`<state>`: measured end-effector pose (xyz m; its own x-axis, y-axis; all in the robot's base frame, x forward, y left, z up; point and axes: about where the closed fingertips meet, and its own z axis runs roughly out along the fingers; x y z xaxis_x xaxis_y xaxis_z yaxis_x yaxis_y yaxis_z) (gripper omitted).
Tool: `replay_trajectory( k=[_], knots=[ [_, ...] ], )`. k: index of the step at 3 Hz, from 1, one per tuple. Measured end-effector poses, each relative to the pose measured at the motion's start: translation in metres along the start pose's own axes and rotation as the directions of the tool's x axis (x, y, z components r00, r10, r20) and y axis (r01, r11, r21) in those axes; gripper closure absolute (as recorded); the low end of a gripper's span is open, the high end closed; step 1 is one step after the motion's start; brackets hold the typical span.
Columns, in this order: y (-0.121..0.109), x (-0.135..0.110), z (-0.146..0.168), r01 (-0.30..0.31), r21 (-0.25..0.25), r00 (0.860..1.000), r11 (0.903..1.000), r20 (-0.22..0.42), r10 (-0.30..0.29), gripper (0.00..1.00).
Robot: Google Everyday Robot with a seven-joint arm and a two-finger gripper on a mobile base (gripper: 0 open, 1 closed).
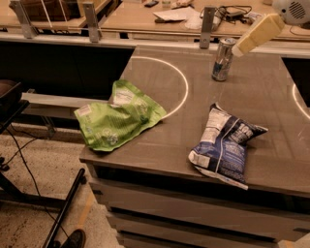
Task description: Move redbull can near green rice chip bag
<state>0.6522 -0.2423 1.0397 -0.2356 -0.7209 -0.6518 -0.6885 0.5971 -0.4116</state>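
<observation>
Right, containers first. The redbull can (223,60) is standing upright at the back of the grey counter (261,97), just outside the white circle line (183,85) on its right side. Can't tell if its top is opened or sealed.

The green rice chip bag (118,116) is lying flat and crumpled at the counter's front-left corner, w/ its left end hanging over the edge. Its right end is overlapping the circle line. Contents aren't showing.

A blue and white chip bag (224,145) is lying puffed up near the front edge, right of centre, well apart from the green one. The can is sitting well apart from both bags, farther back.

The gripper (240,48) is hanging at the upper right, a cream-coloured piece slanting down-left from a white housing (290,7). Its tip is sitting just beside the can's top rim, on the right. Whether it's touching the can, can't tell. Whether it's spread or closed, can't tell either.
</observation>
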Motion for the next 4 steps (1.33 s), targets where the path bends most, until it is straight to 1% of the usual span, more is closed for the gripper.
replay_trajectory(
  k=[1, 2, 3, 4],
  knots=[
    [-0.022, -0.003, 0.038, -0.091, 0.019, 0.993, 0.9957, 0.081, 0.089, 0.0],
    [-0.039, 0.004, 0.075, -0.19, 0.012, 0.974, 0.9816, 0.128, 0.187, 0.0],
    [-0.046, 0.013, 0.105, -0.264, -0.004, 0.954, 0.9645, 0.144, 0.262, 0.0],
    [-0.047, 0.023, 0.13, -0.312, -0.022, 0.941, 0.9499, 0.134, 0.312, 0.0]
  ],
)
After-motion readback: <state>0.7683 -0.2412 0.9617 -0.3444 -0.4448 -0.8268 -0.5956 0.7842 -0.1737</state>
